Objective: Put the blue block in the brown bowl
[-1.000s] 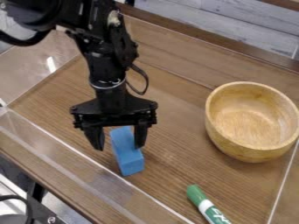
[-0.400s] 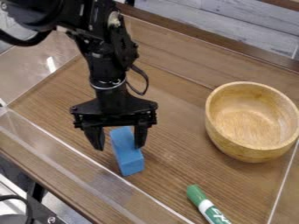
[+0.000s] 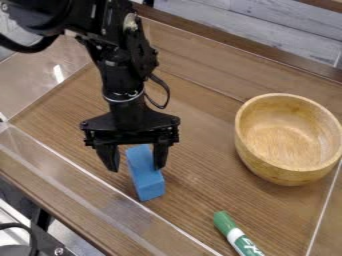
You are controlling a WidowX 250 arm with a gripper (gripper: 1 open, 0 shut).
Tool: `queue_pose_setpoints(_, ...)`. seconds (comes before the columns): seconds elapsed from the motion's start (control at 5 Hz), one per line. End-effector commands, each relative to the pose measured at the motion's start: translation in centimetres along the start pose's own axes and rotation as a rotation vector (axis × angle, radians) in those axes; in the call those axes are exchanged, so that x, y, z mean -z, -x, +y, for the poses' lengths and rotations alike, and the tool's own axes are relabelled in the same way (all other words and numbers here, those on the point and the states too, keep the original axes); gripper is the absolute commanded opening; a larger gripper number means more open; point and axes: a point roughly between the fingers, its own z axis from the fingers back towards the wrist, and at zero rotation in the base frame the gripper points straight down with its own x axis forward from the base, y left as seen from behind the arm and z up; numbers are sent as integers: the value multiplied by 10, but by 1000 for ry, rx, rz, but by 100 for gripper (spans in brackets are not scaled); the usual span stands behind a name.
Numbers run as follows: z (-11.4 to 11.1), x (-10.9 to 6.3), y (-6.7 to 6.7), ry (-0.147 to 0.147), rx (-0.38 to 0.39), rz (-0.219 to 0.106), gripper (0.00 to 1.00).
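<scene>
Blue block (image 3: 144, 173) lies on the wooden table (image 3: 201, 110) between the spread fingers of the gripper (image 3: 131, 157) (pointing straight down, gripping nothing). Brown bowl (image 3: 287, 137) sits well apart, to the right.

Black jointed arm with looping cables, silver wrist ring, two-fingered black gripper (image 3: 132, 158).

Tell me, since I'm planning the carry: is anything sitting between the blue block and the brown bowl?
Nothing visible does. Bare tabletop separates the blue block from the brown bowl; the marker lies nearer the camera, off that line.
</scene>
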Motion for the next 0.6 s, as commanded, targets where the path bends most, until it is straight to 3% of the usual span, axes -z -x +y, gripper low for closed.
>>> queue_pose_setpoints(0.0, -1, 0, -7, 14, -17, -26, 100)
queue_pose_setpoints(0.4, -1, 15, -7, 18, -32, -25, 100)
